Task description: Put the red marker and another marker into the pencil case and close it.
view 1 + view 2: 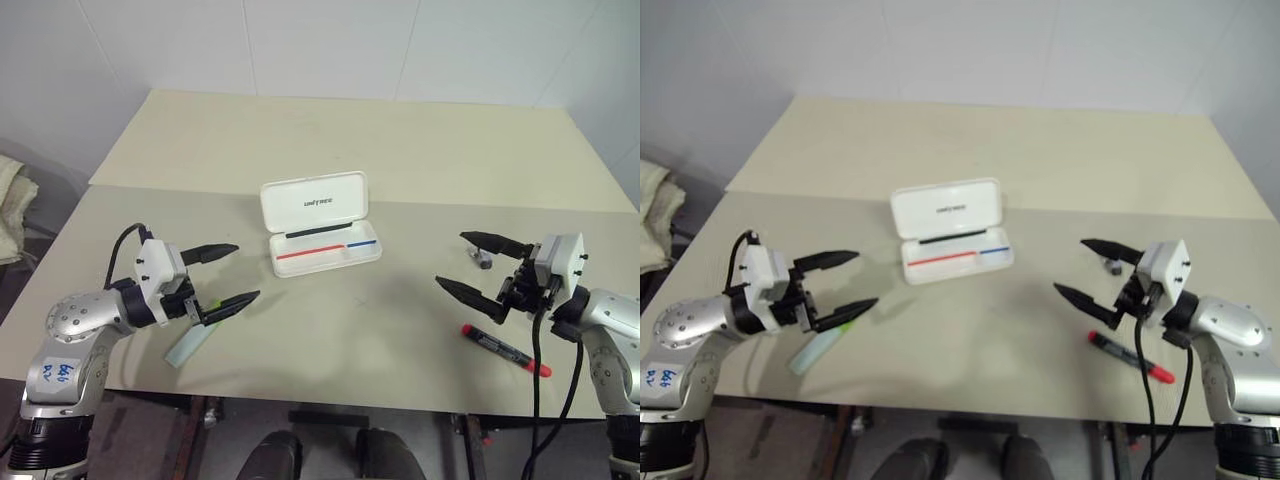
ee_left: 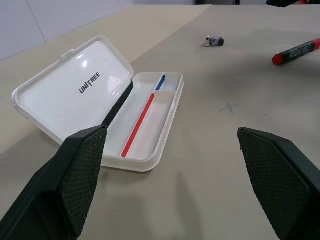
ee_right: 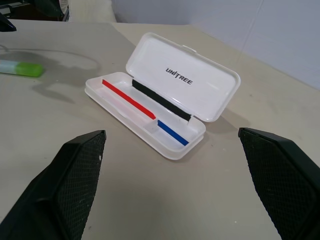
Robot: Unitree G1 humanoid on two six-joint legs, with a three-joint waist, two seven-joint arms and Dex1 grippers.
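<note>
The white pencil case (image 1: 320, 222) lies open in the middle of the table, lid up at the back, a red and a blue stripe inside. The red marker (image 1: 505, 349), black barrel with red ends, lies near the front edge on the right, just below my right gripper (image 1: 478, 267), which hovers open and empty. The pale green marker (image 1: 193, 342) lies at the front left, partly under my left gripper (image 1: 236, 274), also open and empty. Both wrist views face the open pencil case (image 2: 131, 118) (image 3: 165, 95).
A small grey-and-black object (image 1: 484, 260) rests on the table behind my right gripper. The beige table (image 1: 380, 150) has a seam across its middle. A pale cloth (image 1: 12, 205) sits off the table at the far left.
</note>
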